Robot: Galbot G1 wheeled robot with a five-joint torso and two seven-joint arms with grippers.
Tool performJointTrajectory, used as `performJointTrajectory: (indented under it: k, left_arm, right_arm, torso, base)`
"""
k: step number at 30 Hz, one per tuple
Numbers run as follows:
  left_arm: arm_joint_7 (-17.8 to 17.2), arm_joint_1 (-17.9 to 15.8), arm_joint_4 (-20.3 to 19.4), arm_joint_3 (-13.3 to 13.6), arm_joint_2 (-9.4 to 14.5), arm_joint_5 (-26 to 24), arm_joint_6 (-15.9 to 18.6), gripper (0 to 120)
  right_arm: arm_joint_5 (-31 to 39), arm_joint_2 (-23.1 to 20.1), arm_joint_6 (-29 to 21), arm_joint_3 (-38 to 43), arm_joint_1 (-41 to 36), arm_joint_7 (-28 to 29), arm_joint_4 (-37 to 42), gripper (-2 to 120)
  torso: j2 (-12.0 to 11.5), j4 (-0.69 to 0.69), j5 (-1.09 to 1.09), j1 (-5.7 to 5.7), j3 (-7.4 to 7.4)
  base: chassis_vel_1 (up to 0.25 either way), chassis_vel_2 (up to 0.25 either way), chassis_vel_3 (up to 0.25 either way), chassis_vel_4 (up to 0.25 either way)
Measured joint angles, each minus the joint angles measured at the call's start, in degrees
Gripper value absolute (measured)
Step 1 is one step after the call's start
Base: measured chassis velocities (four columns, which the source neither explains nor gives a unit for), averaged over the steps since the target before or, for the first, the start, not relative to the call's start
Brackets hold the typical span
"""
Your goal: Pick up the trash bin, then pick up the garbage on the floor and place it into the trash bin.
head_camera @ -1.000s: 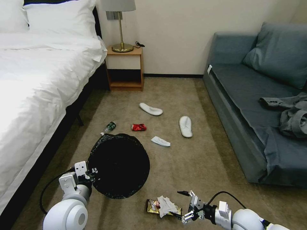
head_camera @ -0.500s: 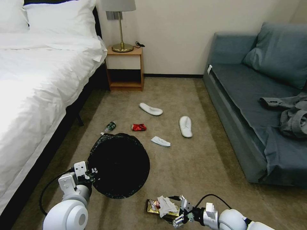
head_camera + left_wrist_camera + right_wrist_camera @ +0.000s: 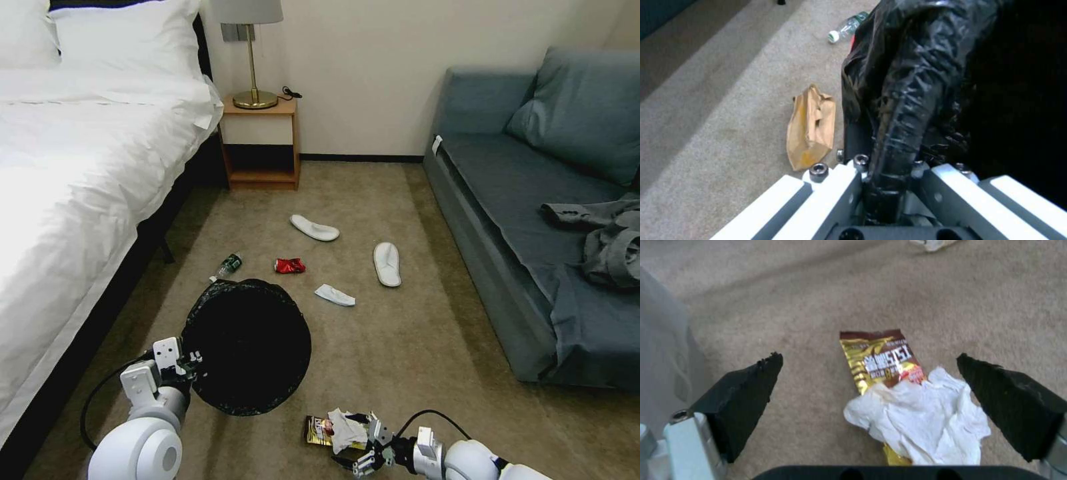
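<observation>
On beige carpet, right pincer [image 3: 871,373] spread around crumpled tissue [image 3: 925,420], left pincer [image 3: 889,173] clamped on glossy crinkled trash bin [image 3: 247,345] rim.

arms: glossy white rounded shells | claws [image 3: 358,443]: white bodies, black wedge fingers [image 3: 744,396] | black cables | silver screws

The right gripper [image 3: 869,380] hangs low over the carpet floor [image 3: 773,306], its two black fingers [image 3: 744,396] spread wide apart. Between them lies a crumpled white tissue [image 3: 925,420], and it partly covers a gold and brown snack wrapper [image 3: 878,358]. The tissue is near one finger, but I cannot tell if they touch. Farther away there is a small white piece of litter [image 3: 931,243].
</observation>
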Motion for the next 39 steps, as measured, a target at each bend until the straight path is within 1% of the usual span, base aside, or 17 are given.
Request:
performJointTrajectory:
  k: [11, 18, 30, 35, 39]
  left_arm:
    - [0.1, 0.9, -0.8, -0.5, 0.3, -0.1, -0.1, 0]
    - [0.1, 1.6, -1.3, -0.5, 0.1, 0.1, -0.2, 0]
    - [0.3, 2.2, -1.6, -0.5, -0.4, 0.9, -0.6, 0]
    - [0.6, 2.5, -1.6, -0.4, -0.7, 1.5, -0.8, 0]
    - [0.7, 2.7, -1.7, -0.5, -0.8, 1.6, -0.9, 0]
  right_arm:
    - [-1.0, 2.2, 1.2, -0.2, 1.8, -1.1, -5.2, 100]
    - [-1.2, 3.5, 2.3, -0.7, 2.9, -1.9, -9.2, 100]
    - [-0.7, 5.0, 2.7, -3.5, 6.0, -2.6, -12.9, 100]
    - [-0.7, 6.9, 4.0, -4.5, 8.0, -3.4, -17.4, 100]
    - [-0.9, 7.7, 4.4, -4.6, 8.5, -3.8, -19.2, 100]
  torso:
    - [0.0, 0.0, 0.0, 0.0, 0.0]
    - [0.0, 0.0, 0.0, 0.0, 0.0]
    - [0.0, 0.01, 0.0, 0.0, 0.0]
    - [0.0, 0.0, 0.0, 0.0, 0.0]
    - [0.0, 0.0, -0.01, 0.01, 0.0]
  base:
    - [0.0, 0.0, 0.0, 0.0]
    - [0.0, 0.0, 0.0, 0.0]
    - [0.0, 0.0, 0.0, 0.0]
    - [0.0, 0.0, 0.0, 0.0]
    - [0.0, 0.0, 0.0, 0.0]
